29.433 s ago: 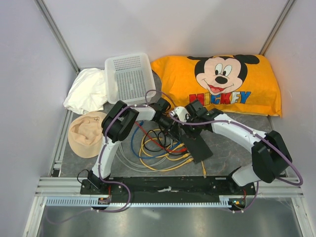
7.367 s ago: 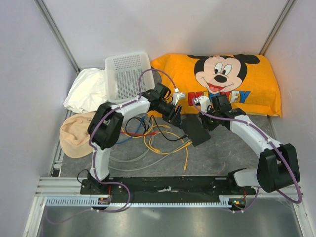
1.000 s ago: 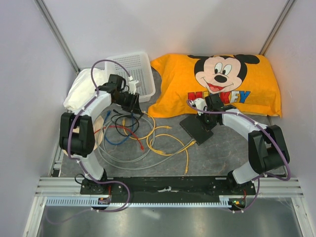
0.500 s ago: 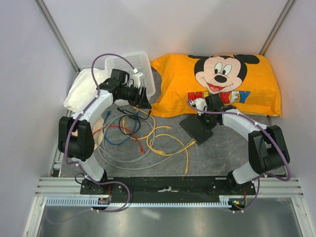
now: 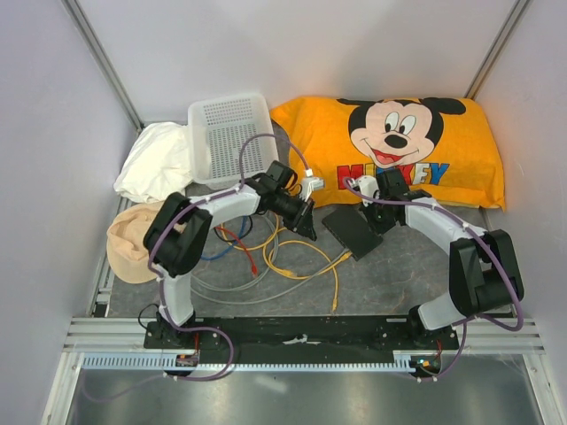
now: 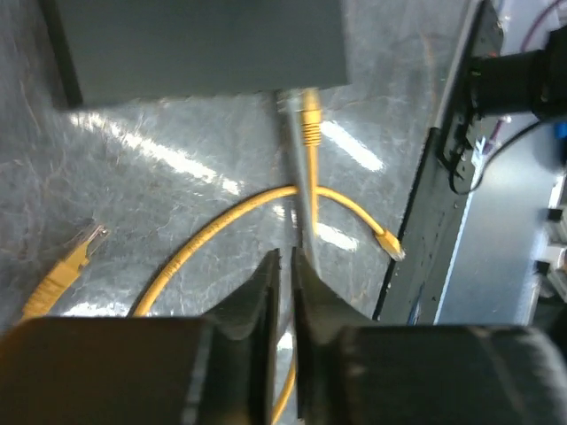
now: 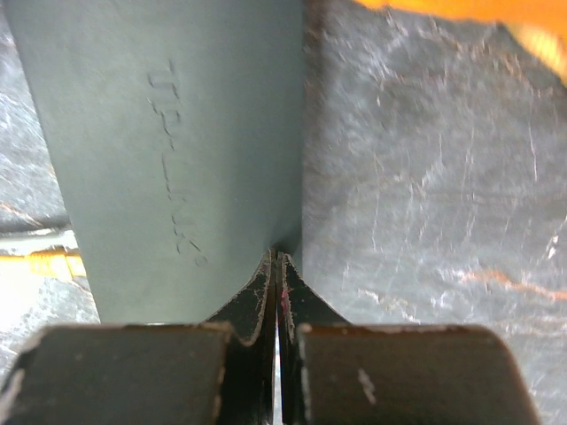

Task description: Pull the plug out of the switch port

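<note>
The black switch box (image 5: 352,232) is laid flat near the middle of the counter, just short of the orange pillow (image 5: 390,150) at the far edge. A yellow plug (image 6: 308,119) is seated in the switch port (image 6: 306,90) beside a grey cable (image 6: 297,168). The left gripper (image 6: 283,261) is drawn almost closed in the air short of the box, and the right gripper (image 7: 276,266) is clenched with its tips set on the box's edge.

I'm looking at the white basket (image 5: 232,135) at the back of the surface (image 5: 399,274). There's an orange Mickey pillow (image 5: 310,133) just right of it and a white cloth (image 5: 155,164) against its left side. A beige hat (image 5: 128,248) and a tangle of loose cables (image 5: 257,257) lie nearer me.
</note>
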